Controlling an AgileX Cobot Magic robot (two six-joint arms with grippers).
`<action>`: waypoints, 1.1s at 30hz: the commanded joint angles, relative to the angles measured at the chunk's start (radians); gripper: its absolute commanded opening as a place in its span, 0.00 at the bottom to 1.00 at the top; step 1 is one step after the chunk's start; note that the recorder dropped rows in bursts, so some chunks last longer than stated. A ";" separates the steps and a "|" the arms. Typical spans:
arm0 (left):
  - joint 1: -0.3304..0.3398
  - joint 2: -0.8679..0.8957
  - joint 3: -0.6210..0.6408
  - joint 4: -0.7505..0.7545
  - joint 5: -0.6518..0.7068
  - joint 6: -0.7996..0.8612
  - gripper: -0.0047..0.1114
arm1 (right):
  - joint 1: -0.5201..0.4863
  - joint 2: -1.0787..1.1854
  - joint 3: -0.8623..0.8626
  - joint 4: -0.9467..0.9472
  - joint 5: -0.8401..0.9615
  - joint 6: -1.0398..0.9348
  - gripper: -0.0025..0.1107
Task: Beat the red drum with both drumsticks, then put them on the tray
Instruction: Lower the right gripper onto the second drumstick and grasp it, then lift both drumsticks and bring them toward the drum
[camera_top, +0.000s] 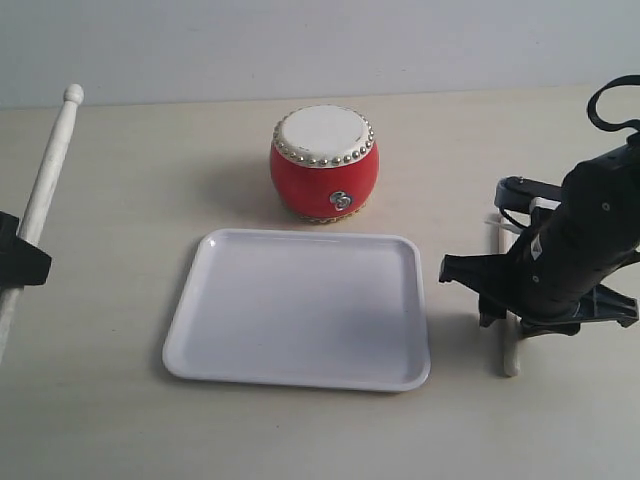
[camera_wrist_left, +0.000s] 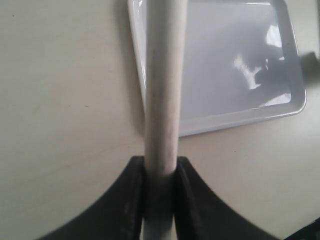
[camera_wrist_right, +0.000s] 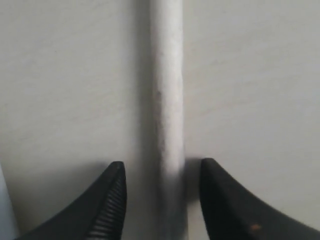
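Observation:
The red drum (camera_top: 324, 164) with its cream skin stands upright behind the white tray (camera_top: 300, 308). At the far left my left gripper (camera_top: 18, 262) is shut on one drumstick (camera_top: 45, 180), held off the table with its rounded tip up and away; in the left wrist view that drumstick (camera_wrist_left: 162, 90) runs out from between the jaws over the tray's (camera_wrist_left: 240, 65) edge. The other drumstick (camera_top: 511, 345) lies on the table right of the tray. My right gripper (camera_wrist_right: 162, 172) stands open astride this drumstick (camera_wrist_right: 167, 100), fingers apart on either side, not touching it.
The pale tabletop (camera_top: 120, 420) surrounds everything, with a plain wall behind. The right arm's black body (camera_top: 570, 260) hides most of the lying stick. The tray holds nothing.

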 joint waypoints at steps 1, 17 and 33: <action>0.001 -0.009 -0.007 0.000 0.008 -0.005 0.04 | -0.002 0.010 0.001 -0.030 0.016 0.004 0.28; 0.001 -0.020 -0.007 0.020 0.053 -0.003 0.04 | -0.002 -0.133 0.001 -0.044 0.170 -0.253 0.02; -0.204 0.318 -0.334 0.151 0.009 -0.063 0.04 | -0.002 -0.318 -0.450 0.297 0.728 -0.790 0.02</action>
